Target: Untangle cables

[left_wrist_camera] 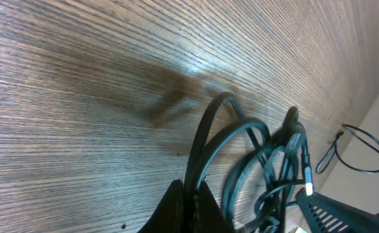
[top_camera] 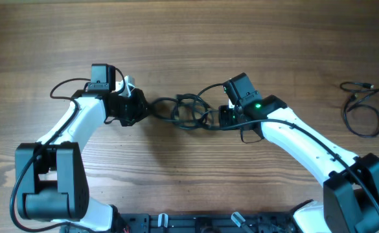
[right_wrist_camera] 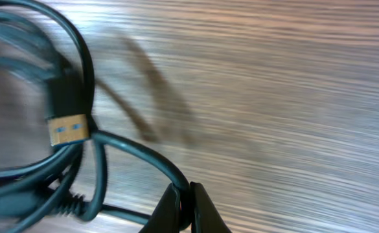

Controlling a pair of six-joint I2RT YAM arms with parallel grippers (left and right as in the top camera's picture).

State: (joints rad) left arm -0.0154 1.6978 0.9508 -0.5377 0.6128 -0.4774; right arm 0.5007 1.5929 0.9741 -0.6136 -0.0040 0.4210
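**Overhead: one cable out, the knot not yet undone**

The overhead view gives the state of the job. One loose cable (top_camera: 361,107) lies by itself at the right edge of the table (top_camera: 189,39), well apart from everything else, so I judge that part as done. The rest is a tangle (top_camera: 186,111) of thin black loops near the middle of the table, strung between the left arm (top_camera: 79,123) and the right arm (top_camera: 299,136). The loops cross one another several times. How many cords are in there cannot be told from above. The larger part of the work appears to be left: the knot has to be drawn open and its cords laid apart.

The overhead view hides the grip itself, because both wrists cover it. The left wrist view fills that in. The left jaws are closed on two strands that arch up out of them, with the mass of loops (left_wrist_camera: 267,162) just beyond. The freed cable (left_wrist_camera: 361,149) shows small in the far corner.

The right wrist view shows the right jaws pressed together on another strand (right_wrist_camera: 144,158) that curves away to the left. It also shows a detail that neither other view makes clear: a metal USB plug (right_wrist_camera: 67,129) with a blue insert, lying inside a loop. I judge that plug end would need to pass back through the loop for the cord to come free.
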